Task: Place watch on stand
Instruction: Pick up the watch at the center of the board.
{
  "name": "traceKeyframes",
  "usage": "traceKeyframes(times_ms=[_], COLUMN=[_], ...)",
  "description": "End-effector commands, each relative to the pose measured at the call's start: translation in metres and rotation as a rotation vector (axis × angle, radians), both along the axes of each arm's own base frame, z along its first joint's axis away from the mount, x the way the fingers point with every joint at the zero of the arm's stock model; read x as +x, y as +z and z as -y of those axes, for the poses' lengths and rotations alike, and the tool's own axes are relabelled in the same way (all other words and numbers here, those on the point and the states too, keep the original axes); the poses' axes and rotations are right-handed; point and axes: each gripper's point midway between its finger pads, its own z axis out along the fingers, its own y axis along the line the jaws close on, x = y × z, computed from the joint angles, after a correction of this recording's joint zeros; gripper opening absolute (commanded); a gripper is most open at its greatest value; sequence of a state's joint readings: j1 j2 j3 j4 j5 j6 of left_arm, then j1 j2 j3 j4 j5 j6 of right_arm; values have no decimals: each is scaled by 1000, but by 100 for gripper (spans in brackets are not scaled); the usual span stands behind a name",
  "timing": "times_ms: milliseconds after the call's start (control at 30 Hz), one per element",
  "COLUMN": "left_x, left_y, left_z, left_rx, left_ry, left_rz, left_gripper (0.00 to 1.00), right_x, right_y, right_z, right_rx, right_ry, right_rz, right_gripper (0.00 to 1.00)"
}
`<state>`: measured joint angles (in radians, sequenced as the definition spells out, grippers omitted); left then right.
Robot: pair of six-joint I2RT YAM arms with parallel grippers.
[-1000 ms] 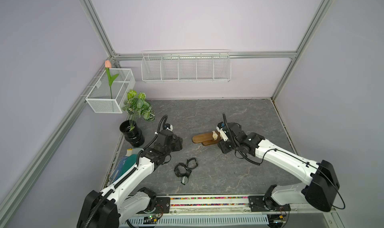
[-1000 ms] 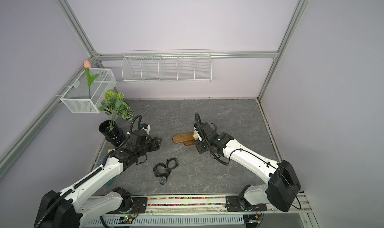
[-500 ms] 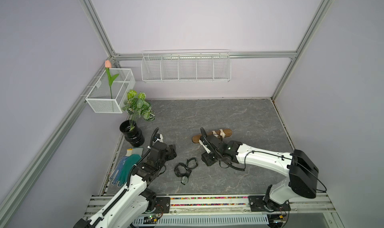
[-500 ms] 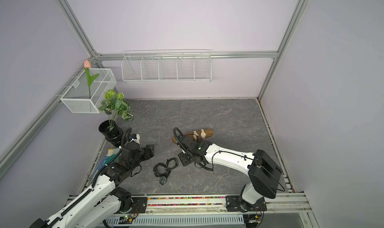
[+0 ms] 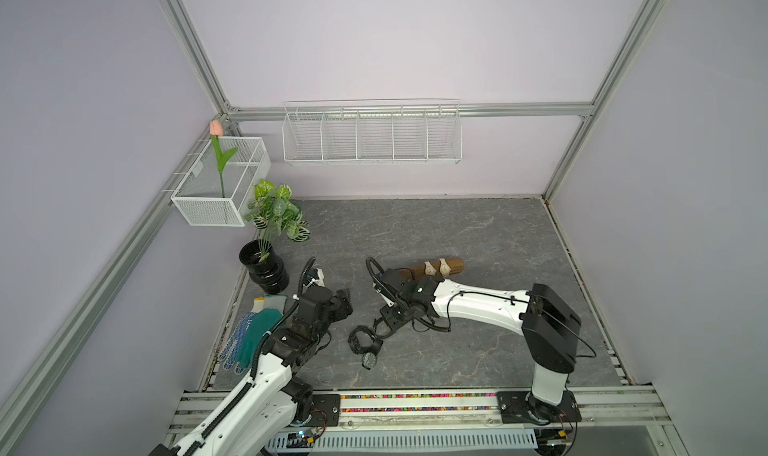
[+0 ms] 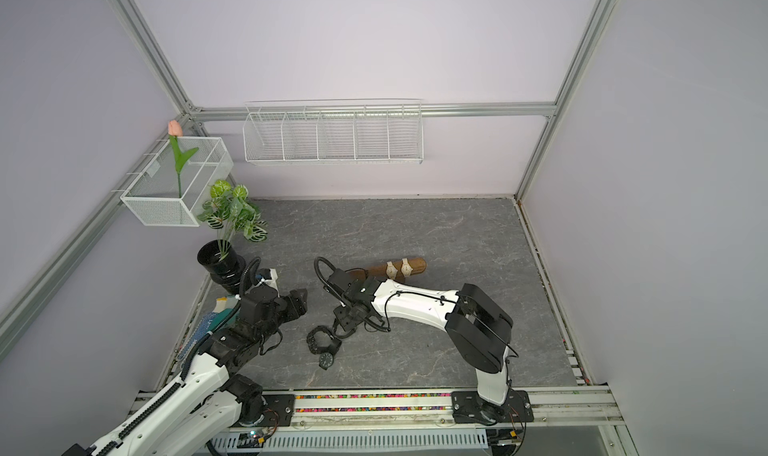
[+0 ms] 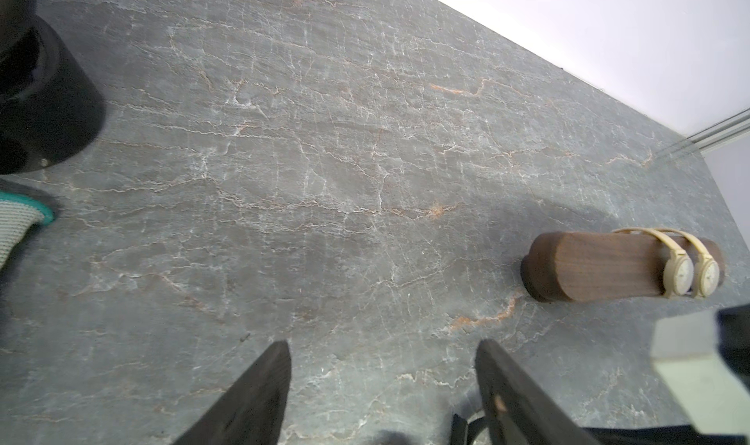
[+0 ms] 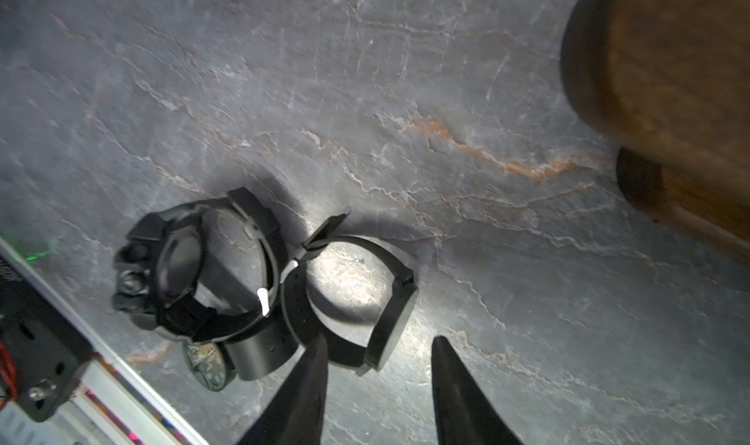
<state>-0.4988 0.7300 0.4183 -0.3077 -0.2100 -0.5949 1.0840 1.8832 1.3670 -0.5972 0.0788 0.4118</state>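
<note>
Progress partway: two pale watches [image 5: 430,269] already circle the stand [image 5: 456,264].
Right pincer [image 8: 381,338], spread, straddles one black watch [image 8: 395,309]; other black watches [image 8: 162,268] lie just beyond its tips.

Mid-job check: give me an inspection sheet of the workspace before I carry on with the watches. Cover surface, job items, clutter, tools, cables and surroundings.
Surface: grey veined tabletop; no spills or debris seen.
Job's things: dark brown wooden bar stand carries two beige watches near one end; three black watches lie clustered on the tabletop.
Clutter: black ribbed pot with a green leafy plant; teal and blue-dotted work gloves at the edge.
Tools: left tool open and empty over bare tabletop; right tool open, close to the slim black watch, not gripping it.
Cables: black cable loops at both wrists; no snag seen.
Surroundings: two white wire baskets on lilac walls, one holding a pink tulip; aluminium frame.
</note>
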Motion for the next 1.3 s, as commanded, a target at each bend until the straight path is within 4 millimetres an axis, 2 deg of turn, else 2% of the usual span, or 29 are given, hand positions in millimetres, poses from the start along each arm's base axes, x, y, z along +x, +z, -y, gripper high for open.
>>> traceKeyframes(times_ms=[0, 233, 400, 567, 633, 967, 1267], left_x=[1, 1, 2, 4, 4, 4, 3], left_y=[0, 0, 0, 3, -2, -5, -6], left_z=[-3, 1, 3, 9, 11, 18, 19], left_rx=[-13, -12, -17, -37, -27, -29, -31], left_ry=[28, 7, -1, -25, -32, -63, -74], left_rz=[12, 8, 10, 13, -12, -40, -42], left_gripper=[75, 76, 77, 78, 78, 76, 76], right_x=[-7, -3, 0, 0, 0, 6, 10], right_y=[-11, -21, -23, -25, -25, -29, -32], right_z=[11, 15, 17, 17, 17, 20, 20], right_rx=[-86, -157, -164, -165, -163, -159, -165], right_ry=[7, 6, 0, -1, -2, -25, -26], right_rz=[-19, -16, 4, 4, 9, 10, 13], right_gripper=[42, 36, 28, 27, 25, 21, 25])
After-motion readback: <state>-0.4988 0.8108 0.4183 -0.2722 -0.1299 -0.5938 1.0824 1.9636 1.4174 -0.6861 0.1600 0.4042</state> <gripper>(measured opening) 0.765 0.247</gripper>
